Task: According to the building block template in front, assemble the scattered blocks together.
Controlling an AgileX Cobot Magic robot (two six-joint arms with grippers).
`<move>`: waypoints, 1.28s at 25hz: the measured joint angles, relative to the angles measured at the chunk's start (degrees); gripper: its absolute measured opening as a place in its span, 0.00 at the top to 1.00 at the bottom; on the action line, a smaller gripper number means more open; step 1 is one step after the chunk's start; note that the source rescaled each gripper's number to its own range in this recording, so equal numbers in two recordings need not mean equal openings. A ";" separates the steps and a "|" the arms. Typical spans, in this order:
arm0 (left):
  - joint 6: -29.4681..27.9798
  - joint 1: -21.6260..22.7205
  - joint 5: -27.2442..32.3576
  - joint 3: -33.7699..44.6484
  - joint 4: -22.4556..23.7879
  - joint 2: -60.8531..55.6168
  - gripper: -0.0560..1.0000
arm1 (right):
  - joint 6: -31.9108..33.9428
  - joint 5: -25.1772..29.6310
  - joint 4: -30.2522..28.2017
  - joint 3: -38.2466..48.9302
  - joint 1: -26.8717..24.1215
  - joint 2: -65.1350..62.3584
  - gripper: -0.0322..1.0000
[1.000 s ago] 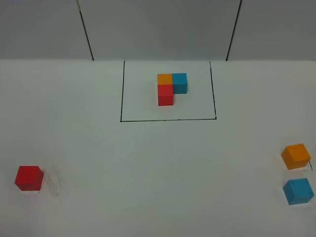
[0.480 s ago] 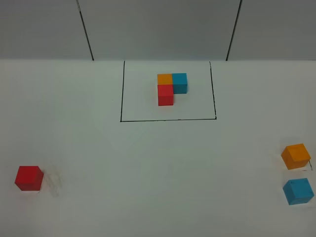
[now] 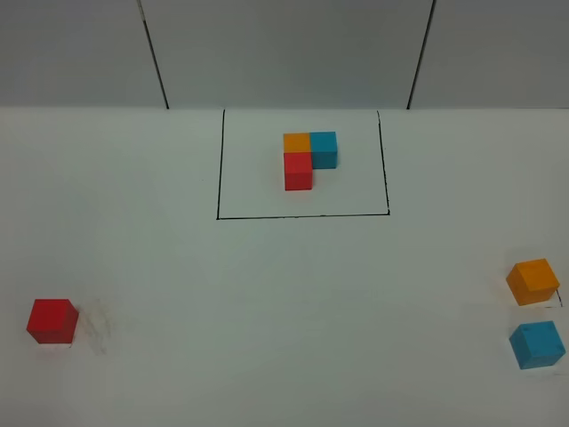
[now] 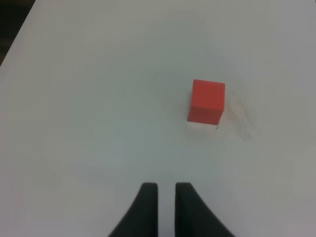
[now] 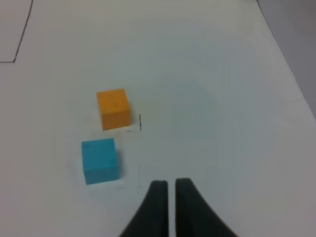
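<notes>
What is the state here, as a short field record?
template: orange-blue-red L inside black frame, far centre
red block: alone, near left
orange block: near right
blue block: just in front of orange block, not touching
left gripper: nearly shut, empty, clear of red block
right gripper: nearly shut, empty, clear of both blocks
assembly: not started

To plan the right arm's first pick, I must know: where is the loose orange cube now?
In the exterior high view the loose orange cube sits at the far right, just above the loose blue cube, not touching it.
</notes>
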 joint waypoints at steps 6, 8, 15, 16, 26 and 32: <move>0.00 0.00 0.00 0.00 2.31 0.00 0.70 | 0.00 0.00 0.00 0.00 0.00 0.00 0.96; 0.00 0.00 0.00 0.00 2.80 0.00 0.57 | 0.00 0.00 0.00 0.00 0.00 0.00 0.96; -0.12 0.00 0.00 0.00 3.18 0.00 0.03 | 0.00 0.00 0.00 0.00 0.00 0.00 0.96; -0.38 0.00 0.00 0.00 3.33 0.00 0.01 | 0.00 0.00 0.00 0.00 0.00 0.00 0.96; -1.51 0.00 0.50 -3.05 4.30 0.67 0.10 | 0.00 0.00 0.00 0.00 0.00 0.00 0.96; 2.40 0.00 3.84 -14.38 4.30 9.07 0.12 | 0.00 0.00 0.00 0.00 0.00 0.00 0.96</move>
